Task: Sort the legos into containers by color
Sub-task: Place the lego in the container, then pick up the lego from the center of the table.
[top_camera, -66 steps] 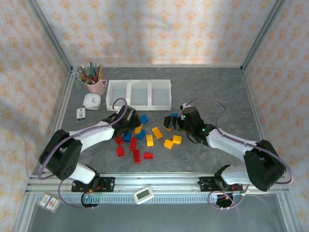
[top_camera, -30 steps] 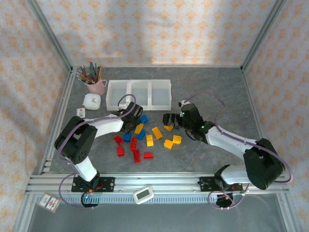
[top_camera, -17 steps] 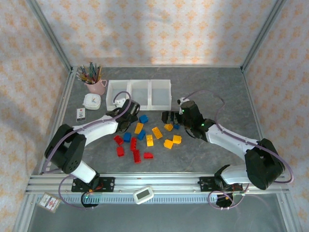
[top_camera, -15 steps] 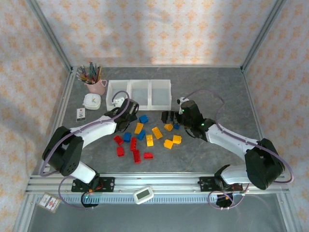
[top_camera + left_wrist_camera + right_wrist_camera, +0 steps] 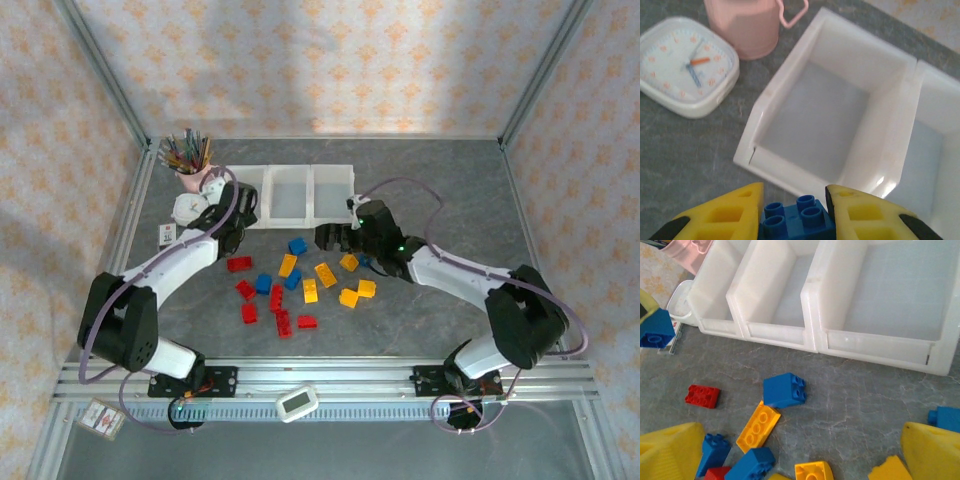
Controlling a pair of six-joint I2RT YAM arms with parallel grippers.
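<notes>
My left gripper (image 5: 795, 199) is shut on a small blue lego (image 5: 797, 220) and hangs just before the near wall of the left container (image 5: 825, 117), which holds nothing. From above, that gripper (image 5: 236, 208) sits over the left container's front edge. The three joined white containers (image 5: 291, 193) stand in a row at the back. My right gripper (image 5: 800, 442) is open, nothing between its fingers, low over the pile with a blue lego (image 5: 784, 390) and an orange oblong lego (image 5: 757, 426) ahead of it. Red, blue and orange legos (image 5: 284, 322) lie scattered mid-table.
A pink cup of pencils (image 5: 197, 172) and a white clock (image 5: 686, 65) stand left of the containers. A small card (image 5: 167, 235) lies near the left edge. Metal rails border the table.
My left gripper has lifted away from the pile and swung back-left to the left container with the blue lego. My right gripper has crept left, towards the containers.
</notes>
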